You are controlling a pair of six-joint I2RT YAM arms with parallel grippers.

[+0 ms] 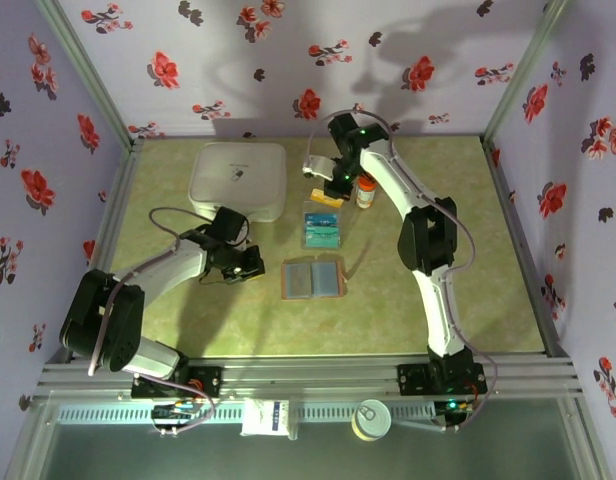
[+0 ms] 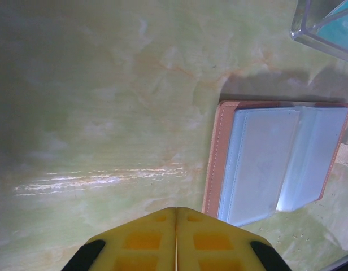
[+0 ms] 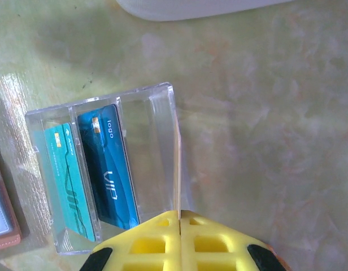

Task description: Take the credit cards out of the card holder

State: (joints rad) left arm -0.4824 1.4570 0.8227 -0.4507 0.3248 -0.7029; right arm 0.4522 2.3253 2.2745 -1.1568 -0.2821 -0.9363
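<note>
The card holder [image 1: 313, 279] lies open on the green table, its pale blue-grey pockets facing up [image 2: 275, 164]. My left gripper [image 2: 176, 209] is shut and empty, hovering just left of the card holder's tan edge [image 1: 250, 268]. Two credit cards, a teal one [image 3: 64, 180] and a blue one [image 3: 109, 169], lie in separate slots of a clear tray [image 3: 100, 99]. My right gripper [image 3: 180, 213] is shut on a thin card [image 3: 178, 175] seen edge-on, held over the tray's right-hand slot [image 1: 328, 195].
A big white square box [image 1: 238, 180] sits at the back left. A small orange-capped bottle [image 1: 365, 190] stands right of the right gripper. The clear tray [image 1: 324, 228] lies just behind the card holder. Metal rails edge the table.
</note>
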